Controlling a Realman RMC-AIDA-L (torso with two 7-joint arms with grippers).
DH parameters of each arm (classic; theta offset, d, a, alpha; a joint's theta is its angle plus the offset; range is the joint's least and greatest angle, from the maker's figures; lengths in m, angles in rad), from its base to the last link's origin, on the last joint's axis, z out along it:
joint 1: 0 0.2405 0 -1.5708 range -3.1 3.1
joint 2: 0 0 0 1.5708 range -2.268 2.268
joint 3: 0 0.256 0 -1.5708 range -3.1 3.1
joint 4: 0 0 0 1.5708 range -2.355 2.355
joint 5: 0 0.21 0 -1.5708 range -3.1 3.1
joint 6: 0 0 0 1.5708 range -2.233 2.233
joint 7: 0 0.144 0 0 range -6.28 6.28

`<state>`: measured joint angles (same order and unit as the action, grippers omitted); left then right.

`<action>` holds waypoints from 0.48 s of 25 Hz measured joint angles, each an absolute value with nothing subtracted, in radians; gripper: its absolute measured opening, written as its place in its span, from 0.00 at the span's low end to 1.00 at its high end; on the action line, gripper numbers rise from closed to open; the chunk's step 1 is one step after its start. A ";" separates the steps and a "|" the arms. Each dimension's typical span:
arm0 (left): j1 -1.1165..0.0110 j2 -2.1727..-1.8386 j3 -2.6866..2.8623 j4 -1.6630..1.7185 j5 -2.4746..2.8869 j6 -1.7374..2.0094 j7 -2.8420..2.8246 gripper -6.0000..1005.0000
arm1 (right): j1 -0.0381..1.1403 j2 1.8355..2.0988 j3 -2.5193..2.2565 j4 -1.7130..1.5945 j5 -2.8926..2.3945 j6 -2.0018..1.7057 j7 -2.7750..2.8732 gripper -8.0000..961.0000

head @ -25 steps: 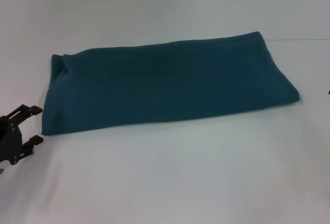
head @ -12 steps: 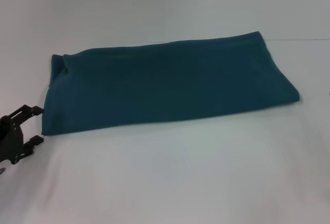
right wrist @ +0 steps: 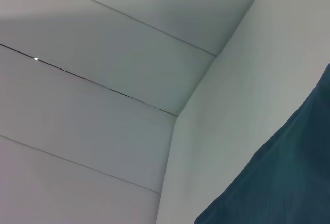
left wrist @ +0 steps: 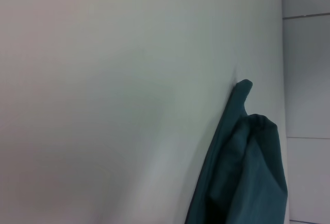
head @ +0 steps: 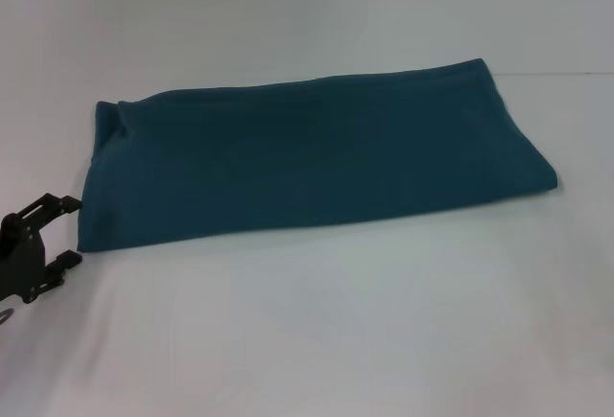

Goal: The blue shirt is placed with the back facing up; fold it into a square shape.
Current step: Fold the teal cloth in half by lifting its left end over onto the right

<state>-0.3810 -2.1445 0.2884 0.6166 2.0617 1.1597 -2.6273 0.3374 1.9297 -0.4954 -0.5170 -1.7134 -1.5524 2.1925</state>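
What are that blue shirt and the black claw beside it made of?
The blue shirt looks like soft, matte knit fabric, probably cotton: it has no shine, its folded edges are rounded, and it rumples at one end. The left gripper, open right at the shirt's left end, looks like hard black plastic or painted metal, with straight edges; which one I cannot tell. The right gripper is out of sight.

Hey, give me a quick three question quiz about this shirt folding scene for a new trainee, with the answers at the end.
1. True or false: the blue shirt lies as a long folded band on the white table.
2. Which gripper shows in the head view, and where?
3. Is it touching the shirt?

Key
1. True.
2. The left gripper, open, by the shirt's near left corner; the right one is out of view.
3. It looks so; no gap shows between them.
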 joint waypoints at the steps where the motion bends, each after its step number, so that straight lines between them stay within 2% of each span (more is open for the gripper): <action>1: -0.381 -2.145 0.288 0.617 2.062 1.158 -2.627 0.84 | 0.337 1.930 -0.495 -0.517 -1.713 -1.552 2.193 0.83; 12: -0.397 -2.144 0.289 0.592 2.062 1.140 -2.628 0.84 | 0.337 1.930 -0.494 -0.517 -1.713 -1.549 2.194 0.83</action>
